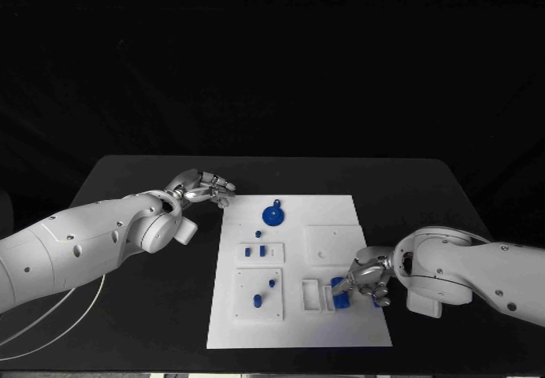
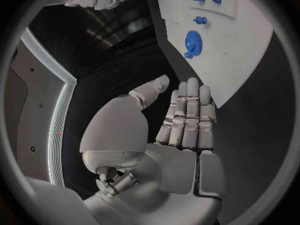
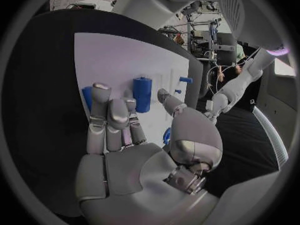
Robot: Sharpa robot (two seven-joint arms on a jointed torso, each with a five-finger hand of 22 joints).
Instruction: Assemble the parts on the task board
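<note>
While the left robot hand (image 1: 205,189) idles released beside the task board (image 1: 341,331), the right robot hand (image 1: 365,283), also released, reaches toward a blue block (image 3: 142,94); grasping it seems next.

Dim scene, black backdrop; task board (image 1: 298,272) bright; wrist views fisheye-bent, vignetted.

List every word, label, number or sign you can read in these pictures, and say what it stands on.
None can be read.
The task board is plain white, with no printing visible.
The blue parts, such as the gear, carry no visible marks.
The left hand and right hand show no legible lettering.
</note>
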